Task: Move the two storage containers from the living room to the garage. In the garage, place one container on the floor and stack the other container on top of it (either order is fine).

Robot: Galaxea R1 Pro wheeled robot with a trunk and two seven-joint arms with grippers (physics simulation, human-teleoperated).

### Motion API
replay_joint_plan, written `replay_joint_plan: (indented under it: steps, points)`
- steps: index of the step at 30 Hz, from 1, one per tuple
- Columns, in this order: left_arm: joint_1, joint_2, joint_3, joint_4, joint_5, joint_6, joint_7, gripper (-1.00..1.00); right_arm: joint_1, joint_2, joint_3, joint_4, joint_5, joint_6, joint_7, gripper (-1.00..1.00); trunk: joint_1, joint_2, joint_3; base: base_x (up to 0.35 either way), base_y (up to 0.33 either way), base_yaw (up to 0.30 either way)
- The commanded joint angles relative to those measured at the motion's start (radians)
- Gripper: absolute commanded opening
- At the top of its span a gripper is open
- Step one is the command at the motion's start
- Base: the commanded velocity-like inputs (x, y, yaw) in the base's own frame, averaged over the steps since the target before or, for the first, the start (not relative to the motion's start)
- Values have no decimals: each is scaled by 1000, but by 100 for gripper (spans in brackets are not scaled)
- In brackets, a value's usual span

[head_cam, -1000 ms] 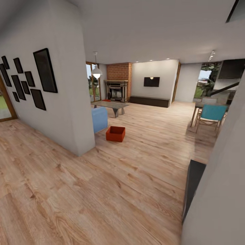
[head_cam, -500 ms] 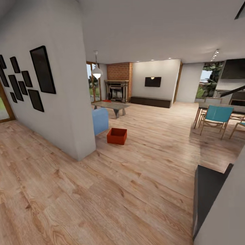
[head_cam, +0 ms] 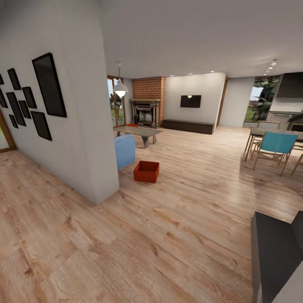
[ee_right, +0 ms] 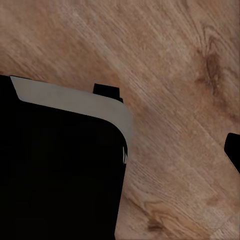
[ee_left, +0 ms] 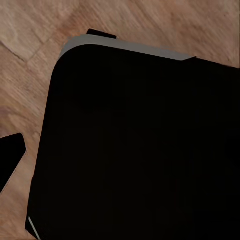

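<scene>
One orange-red storage container [head_cam: 146, 171] stands open-topped on the light wood-plank floor [head_cam: 176, 219] of the living room, just right of the blue sofa end [head_cam: 125, 150] and several steps ahead of me. A small red shape [head_cam: 132, 124] lies by the red-brick fireplace [head_cam: 146, 107]; it is too small to tell what it is. Both wrist views look down on my black base [ee_left: 140, 145] [ee_right: 55, 175] over wood planks. A dark tip [ee_left: 10, 155] shows at one edge of the left wrist view, and another dark tip [ee_right: 233, 150] in the right wrist view.
A white wall corner [head_cam: 99, 139] with black frames juts out at left. A low coffee table [head_cam: 139, 131] stands before the fireplace. A dining table with a teal chair [head_cam: 273, 147] is at right. A dark cabinet edge [head_cam: 273, 256] sits close at lower right.
The whole view has shifted as I roll forward: the container and wall corner look slightly nearer, and the dark cabinet at lower right has slid toward the frame's edge.
</scene>
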Motion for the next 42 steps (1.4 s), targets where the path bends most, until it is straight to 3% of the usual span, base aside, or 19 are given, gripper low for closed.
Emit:
replay_joint_plan:
  steps: [1, 42]
  points:
    - [0, 0, 0, -1, 5, -2, 1, 100, -1, 1, 8, 3, -8, -5, 0, 100, 1, 0, -1, 322, 115, 0]
    - [0, 0, 3, -1, 11, 3, 1, 100, -1, 1, 1, 3, -12, -5, -4, 100, 1, 0, -1, 322, 114, 0]
